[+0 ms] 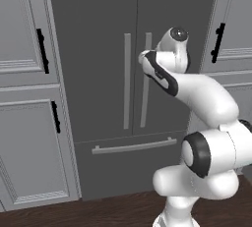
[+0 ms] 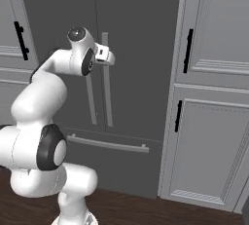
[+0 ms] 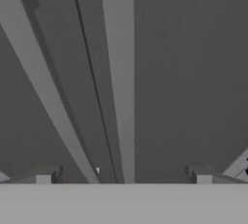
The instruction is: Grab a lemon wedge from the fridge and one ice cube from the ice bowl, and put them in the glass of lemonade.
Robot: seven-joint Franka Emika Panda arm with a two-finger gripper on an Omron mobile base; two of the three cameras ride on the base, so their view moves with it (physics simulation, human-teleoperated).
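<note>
Dark wood flooring runs along the bottom of both base views, and from it the white arm is raised toward the fridge point(image 1: 133, 49), whose doors are shut. The gripper point(image 3: 123, 177) is held just short of the right door's bar handle point(image 3: 118, 72); its fingertips point(image 3: 46, 175) are seen spread wide, nothing between them. The handle's long axis is vertical (slanted in the hand view), lying ahead between the tips. Beyond, the left door's handle point(image 1: 127, 81) stands beside the door seam. The lemon wedge is presumably inside.

Panelled grey cabinets point(image 1: 29, 123) with black handles point(image 1: 43, 50), dark wood floor point(image 2: 146, 209).
</note>
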